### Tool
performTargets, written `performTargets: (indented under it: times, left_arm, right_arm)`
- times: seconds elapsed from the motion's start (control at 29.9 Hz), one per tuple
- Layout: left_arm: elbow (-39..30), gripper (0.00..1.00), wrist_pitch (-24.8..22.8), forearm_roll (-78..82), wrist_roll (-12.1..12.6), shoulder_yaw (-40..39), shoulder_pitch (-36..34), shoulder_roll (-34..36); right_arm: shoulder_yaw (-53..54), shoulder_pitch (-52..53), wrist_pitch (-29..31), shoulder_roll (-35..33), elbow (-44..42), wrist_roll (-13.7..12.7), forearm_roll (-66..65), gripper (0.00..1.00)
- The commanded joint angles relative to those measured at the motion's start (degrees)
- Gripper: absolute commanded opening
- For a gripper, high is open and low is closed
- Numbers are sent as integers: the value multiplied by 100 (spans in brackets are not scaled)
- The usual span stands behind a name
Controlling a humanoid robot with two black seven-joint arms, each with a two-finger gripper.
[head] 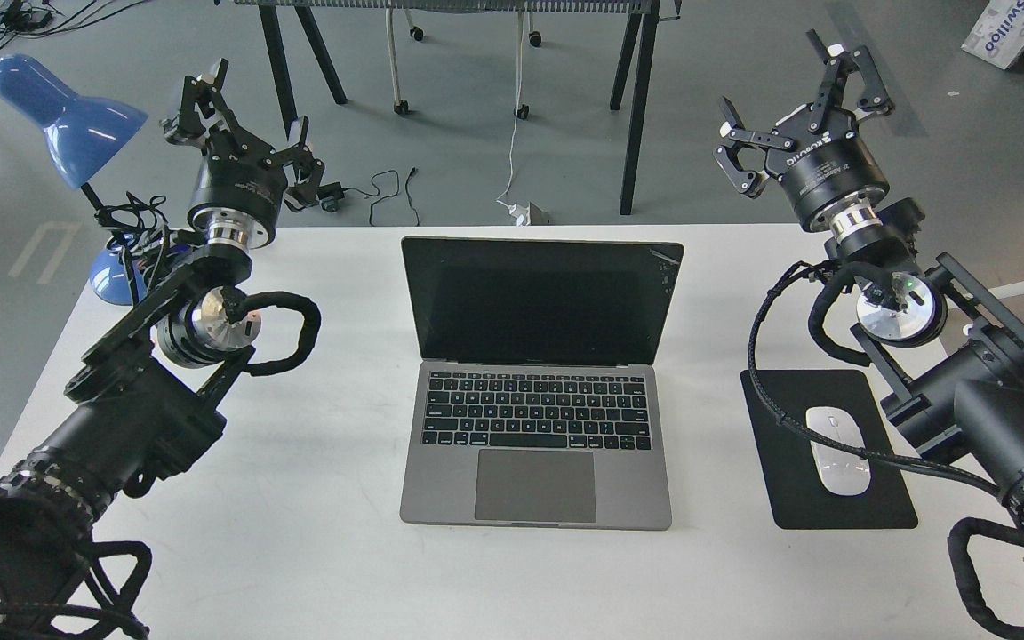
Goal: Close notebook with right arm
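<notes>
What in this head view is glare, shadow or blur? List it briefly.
Head view: sharp throughout, even soft light; the notebook screen is dark with only faint reflection; bright glints on the blue lamp shade and white mouse; soft shadows on the table beside both arms; slight wide-angle spread at the edges.

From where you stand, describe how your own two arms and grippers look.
Both arms are black with silver joint rings and looped braided black cables. The right gripper is black, two-fingered, lettered ROBOTIQ in white. The left gripper is similar, with only faint lettering that I cannot read.
</notes>
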Motion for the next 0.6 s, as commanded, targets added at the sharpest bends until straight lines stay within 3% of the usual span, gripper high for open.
performTargets:
  times: [0.0, 0.33, 0.57]
  left_arm:
    - [0, 100, 61, 0, 0, 0, 0, -17]
    - [-70, 100, 229, 27, 0, 8, 0, 9]
    - [-70, 100, 220, 27, 0, 8, 0, 9]
  right_arm:
    - [0, 0, 0, 0, 0, -1, 0, 100]
    - [-157, 132, -192, -18, -18, -71, -96, 100]
    - [-1448, 1194, -579, -307, -105, -88, -807, 100]
